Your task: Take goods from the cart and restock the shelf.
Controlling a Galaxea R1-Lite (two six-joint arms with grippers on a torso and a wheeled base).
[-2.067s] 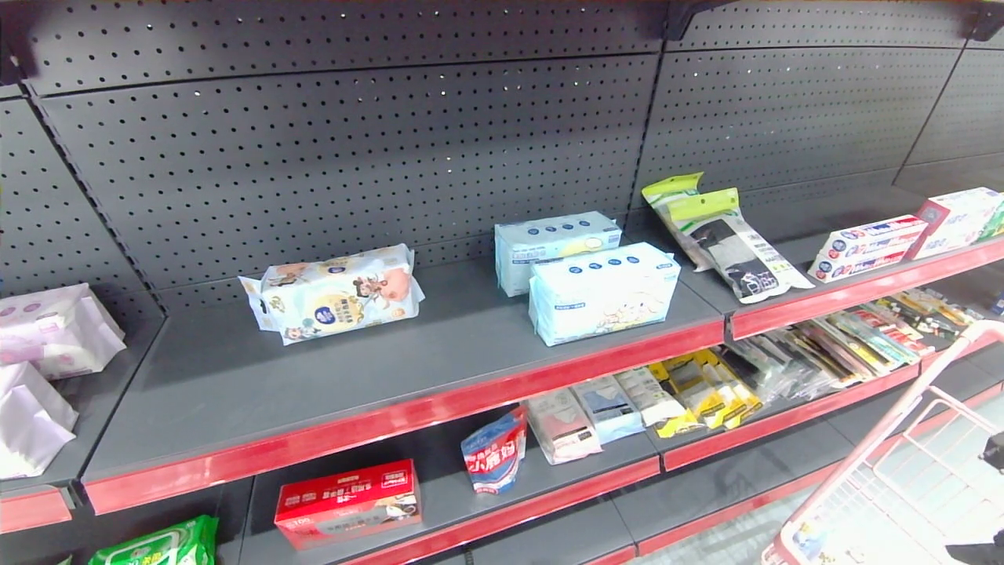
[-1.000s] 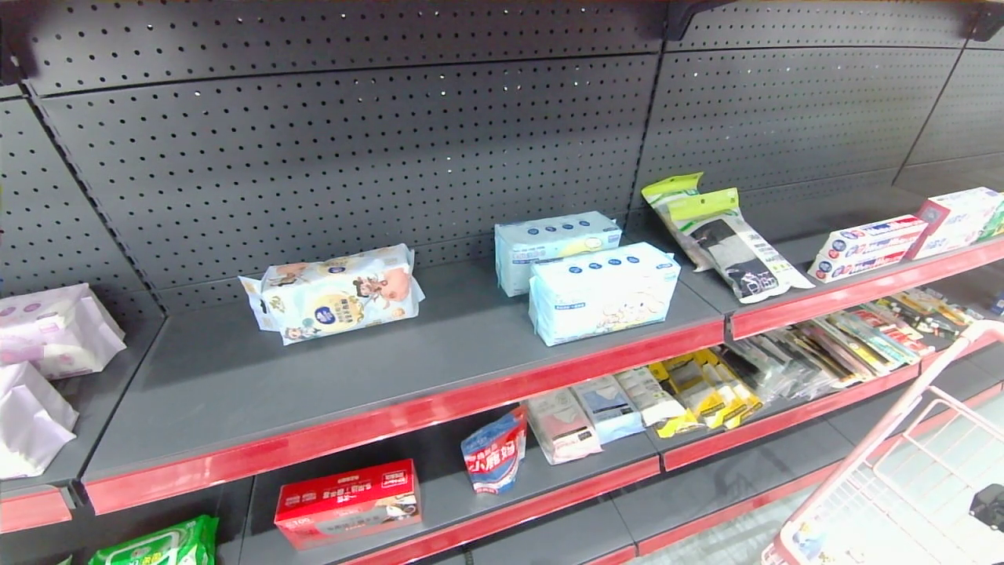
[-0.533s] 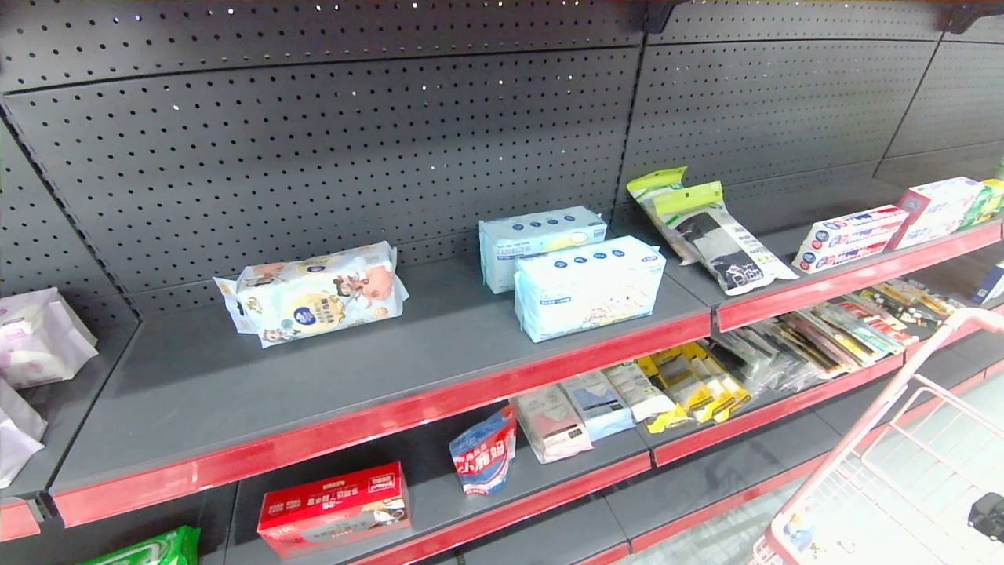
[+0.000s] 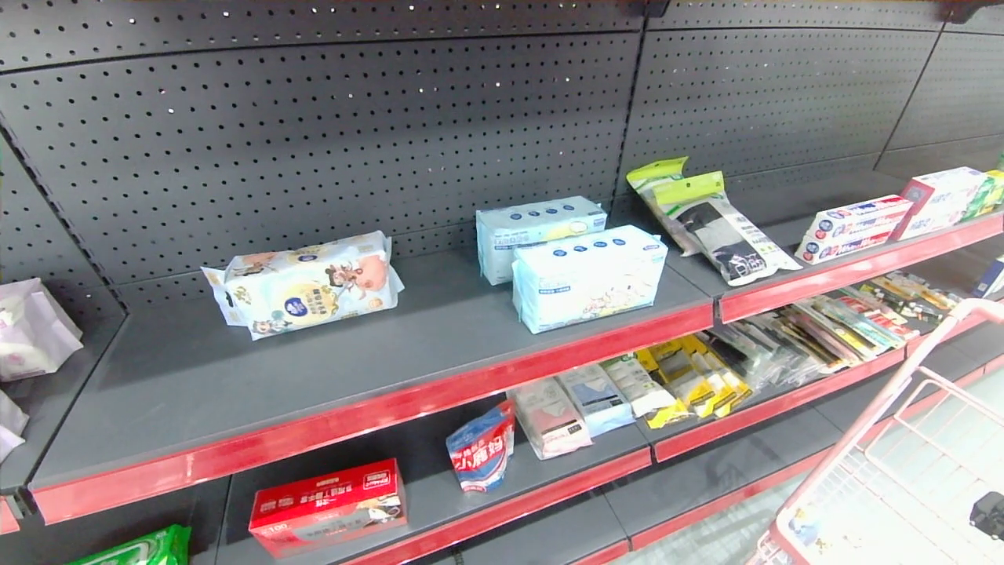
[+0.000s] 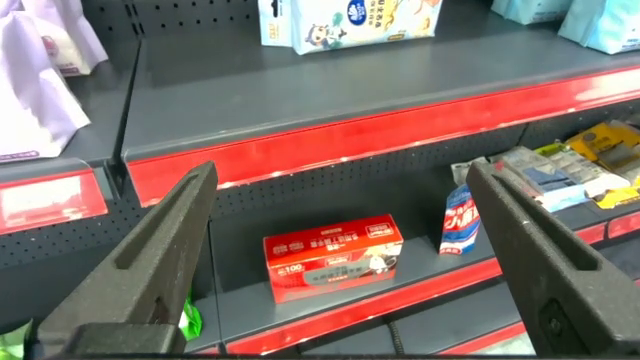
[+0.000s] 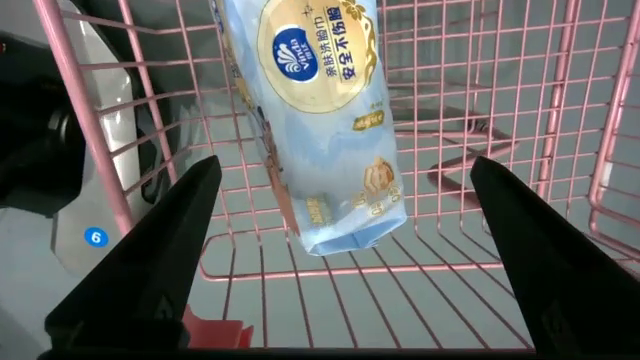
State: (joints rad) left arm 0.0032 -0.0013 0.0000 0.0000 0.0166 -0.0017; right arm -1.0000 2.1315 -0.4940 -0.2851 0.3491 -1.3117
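Note:
A light blue soft pack [image 6: 320,110] with a round gold-rimmed label lies inside the pink wire cart [image 6: 88,120]. My right gripper [image 6: 340,260] hangs open over it, one finger on each side, apart from it. The cart [image 4: 863,439] stands at the lower right of the head view. The grey shelf [image 4: 235,369] with its red front edge carries a matching cartoon-printed pack [image 4: 302,282] and two pale blue tissue packs [image 4: 588,275]. My left gripper [image 5: 340,265] is open and holds nothing, facing the shelf front low down.
A red box [image 5: 333,257] and a blue pouch [image 5: 460,218] sit on the lower shelf. White bags [image 4: 31,329] lie at the shelf's left end. Green-topped packets [image 4: 714,220] and toothpaste boxes [image 4: 855,227] fill the right section. Bare shelf board lies around the cartoon pack.
The whole head picture has shifted, so the camera moved. At the right edge, the dark part of my right arm has sunk lower into the cart. The goods on the shelf stayed put.

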